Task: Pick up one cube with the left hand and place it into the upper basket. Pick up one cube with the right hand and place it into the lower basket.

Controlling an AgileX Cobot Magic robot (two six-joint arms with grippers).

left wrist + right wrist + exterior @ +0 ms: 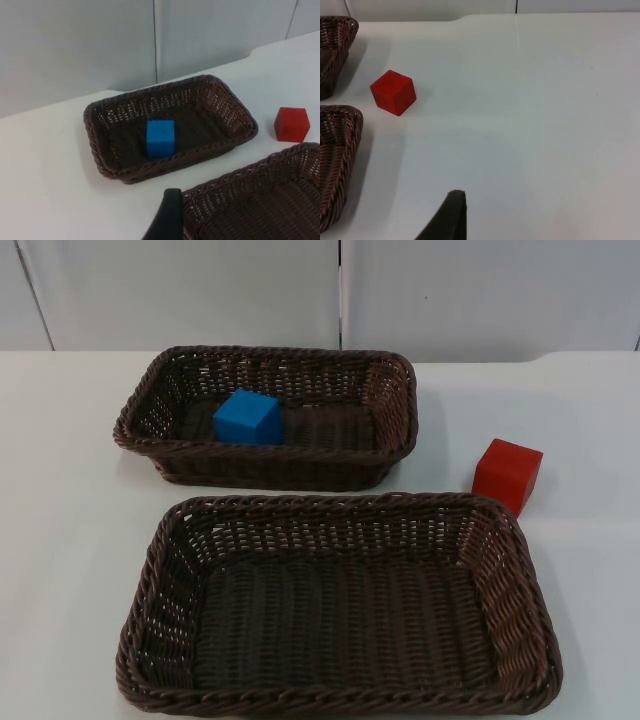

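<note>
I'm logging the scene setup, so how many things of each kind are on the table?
Baskets: 2, the upper basket and the lower basket.
Cubes: 2, the blue cube inside the upper basket and the red cube on the table.
Total: 4.

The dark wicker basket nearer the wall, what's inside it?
One blue cube sits on the floor of the upper brown woven basket, toward its left end. The near wall hides the cube's base and a strip of floor. The red cube stands outside on the white table.

White table [80, 490], grey partition wall [180, 290] behind.
</note>
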